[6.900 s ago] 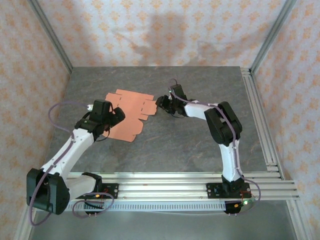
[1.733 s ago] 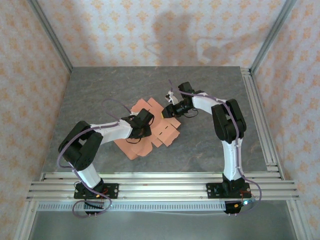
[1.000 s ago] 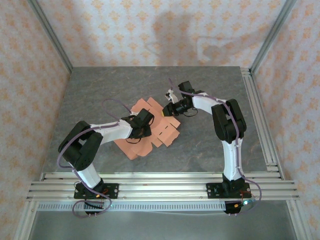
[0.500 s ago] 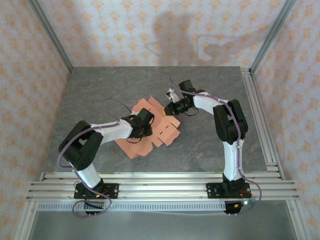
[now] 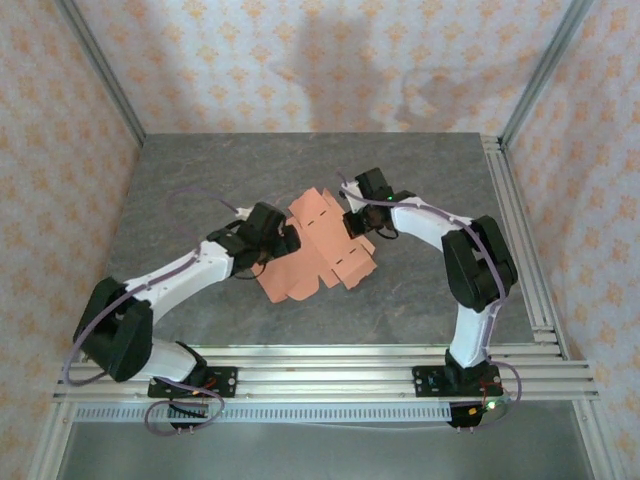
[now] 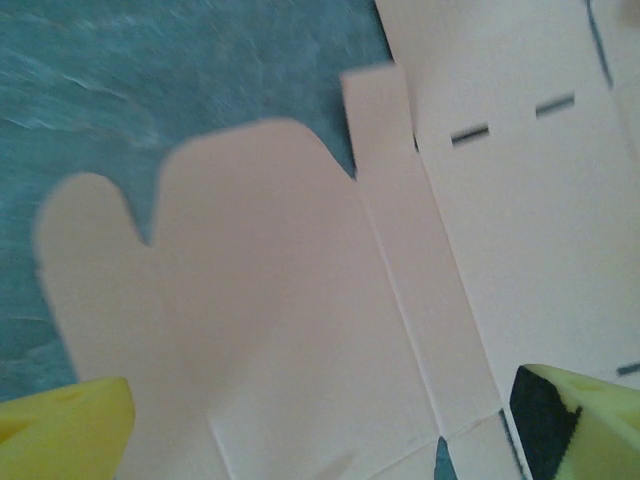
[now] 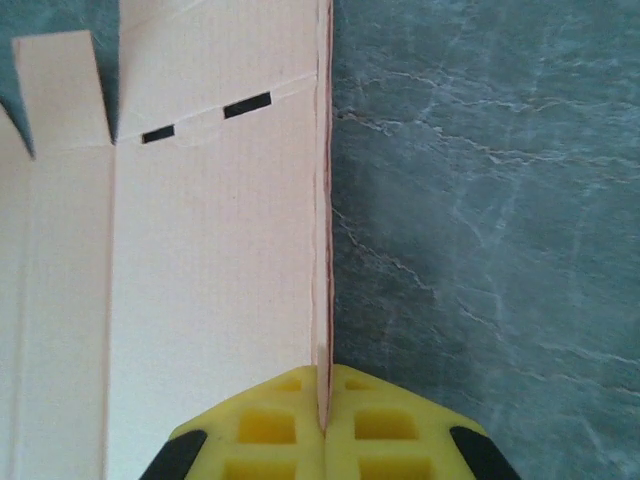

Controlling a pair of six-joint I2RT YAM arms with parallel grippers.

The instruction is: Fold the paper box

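Paper box (image 5: 322,248): salmon-orange thin card, an unfolded die-cut sheet. It lies near the middle of the grey, stone-patterned tabletop (image 5: 200,180), between the two arms, and runs on a diagonal in the top view.

- Features, left wrist view: sheet (image 6: 300,300) with two rounded tabs (image 6: 240,190) at one end, a narrow rectangular tab beside them, crease lines, and short dark slits (image 6: 470,133) in the adjoining panel. This view is somewhat blurred.
- Features, right wrist view: sheet (image 7: 200,250) with two slits near its far end and a notched tab at the far left. Bare tabletop (image 7: 480,200) shows to the right.

Left end effector (image 5: 285,243): at the sheet's left side in the top view. In its own camera the left end effector (image 6: 320,400) is spread wide, with the yellow fingers (image 6: 60,430) at opposite lower corners and the card lying between them. It grips nothing.

Right end effector (image 5: 352,222): at the sheet's right edge. In its own camera the right end effector (image 7: 322,400) has its yellow pads (image 7: 270,425) pressed together on the card's edge. The pinched strip is seen edge-on as a thin line, with the main panel spreading to its left.
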